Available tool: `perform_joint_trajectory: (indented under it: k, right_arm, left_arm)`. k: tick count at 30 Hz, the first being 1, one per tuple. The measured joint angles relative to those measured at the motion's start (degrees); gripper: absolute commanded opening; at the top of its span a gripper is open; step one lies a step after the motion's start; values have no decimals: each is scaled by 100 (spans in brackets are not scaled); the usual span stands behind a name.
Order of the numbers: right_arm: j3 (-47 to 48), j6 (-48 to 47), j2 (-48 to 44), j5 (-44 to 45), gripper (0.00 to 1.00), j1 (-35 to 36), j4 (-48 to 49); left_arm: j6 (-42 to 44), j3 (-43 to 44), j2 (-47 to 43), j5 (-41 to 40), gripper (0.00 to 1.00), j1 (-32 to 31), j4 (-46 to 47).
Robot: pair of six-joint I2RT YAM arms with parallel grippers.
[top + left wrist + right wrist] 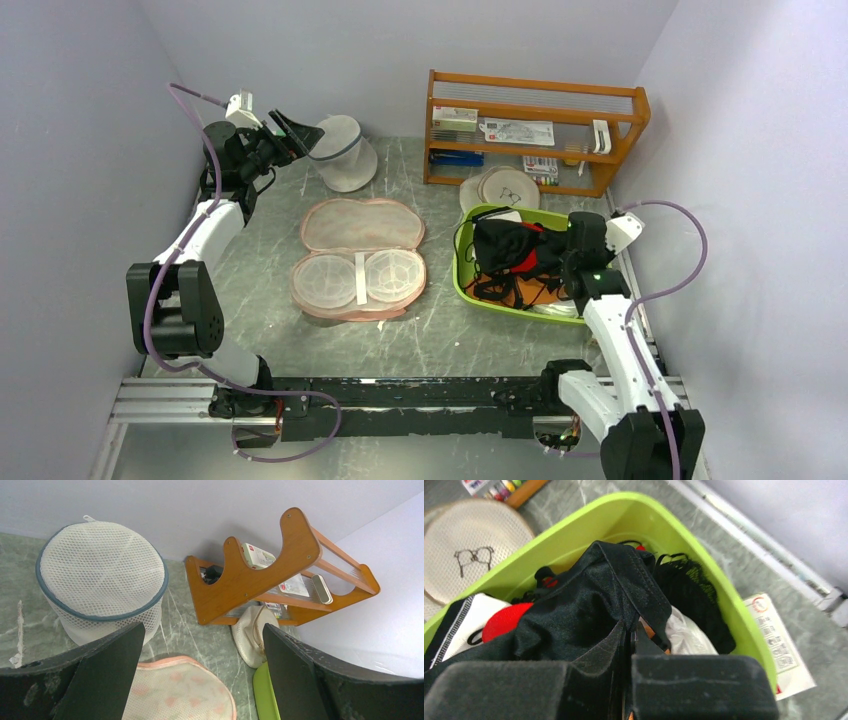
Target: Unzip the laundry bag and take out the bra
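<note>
Nearest us, on the right, the right end effector (630, 640) is reaching down into the green bin (574, 525). Its fingers are pressing together on a fold of the black bra (584, 610), which is lying bunched on top of other garments. We are finding it too crumpled to tell which way its long axis runs.

At the middle of the table (440, 335), the laundry bag (358, 260) is lying unzipped and spread open like a book. Its long axis is running left to right. The near half is facing up and showing two white mesh cups, and the far half is lying flat just beyond it.

Farther back on the left, the left end effector (201, 630) is hovering with its fingers wide apart, gripping nothing, near the white cylindrical mesh bag (102, 580). At the back right, we are seeing the wooden rack (530, 130).
</note>
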Motion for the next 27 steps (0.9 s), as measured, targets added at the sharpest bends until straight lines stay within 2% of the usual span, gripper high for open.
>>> perform_joint_trajectory:
  k: [3,6,9,13,17,20,21,27]
  right_arm:
    - [-212,109,262,-487,1,-221,306]
    - [-474,229,420,-861,6,-564,490]
    - [-645,352,356,-1117,12,-903,520]
    - [-610,442,83,-1147,17,-990,555]
    - [-317,404,81,-1224,52,-997,535]
    - [-39,372,208,-1272,83,-994,490]
    - [37,387,225,-1270,89,-994,472]
    - [120,407,94,-1228,94,-990,334]
  left_arm:
    - [0,0,0,-2,100,0,0]
    - [0,0,0,-2,100,0,-7]
    - [0,2,0,0,100,0,-11]
    - [0,2,0,0,100,0,-20]
    - [0,2,0,0,100,0,-22]
    - [-2,0,0,0,99,0,-22]
    - [0,0,0,0,99,0,-24]
    - [-4,0,0,0,99,0,-42]
